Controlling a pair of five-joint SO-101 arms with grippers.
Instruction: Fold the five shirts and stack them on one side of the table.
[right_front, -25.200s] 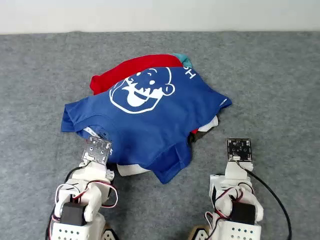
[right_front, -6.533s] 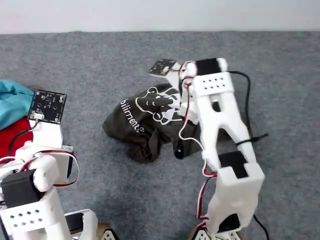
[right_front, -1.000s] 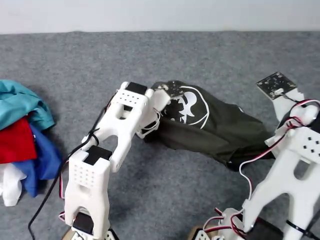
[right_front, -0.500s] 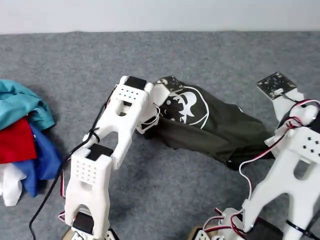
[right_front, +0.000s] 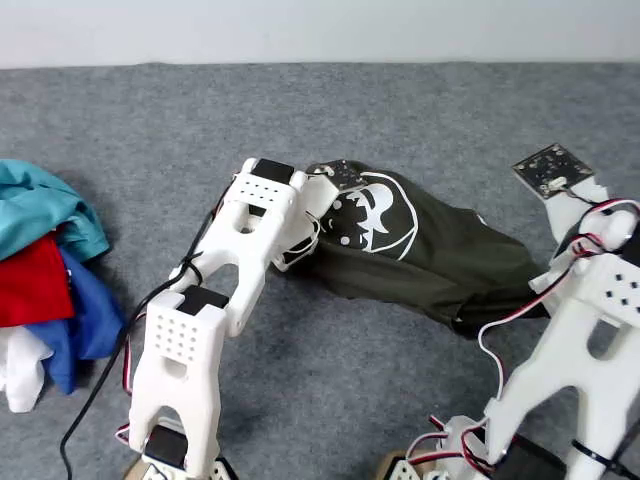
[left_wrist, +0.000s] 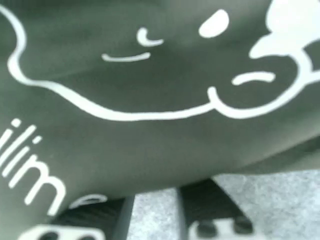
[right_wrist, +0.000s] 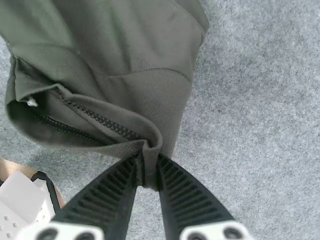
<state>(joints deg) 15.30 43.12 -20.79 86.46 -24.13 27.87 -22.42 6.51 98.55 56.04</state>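
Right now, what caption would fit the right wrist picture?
Right gripper with jaws shut on a bunched edge of the dark olive shirt over the grey table.

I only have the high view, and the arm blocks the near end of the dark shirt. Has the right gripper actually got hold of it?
Observer: Yes. The right wrist view shows the right gripper shut on a bunched fold of the shirt.
Operator: Which part of the shirt is that?
Observer: A stitched hem. Its seam runs straight into the pinch.
Operator: And the left side?
Observer: The white print lies just over the left gripper. The cloth covers its front, so I can't tell whether it grips.
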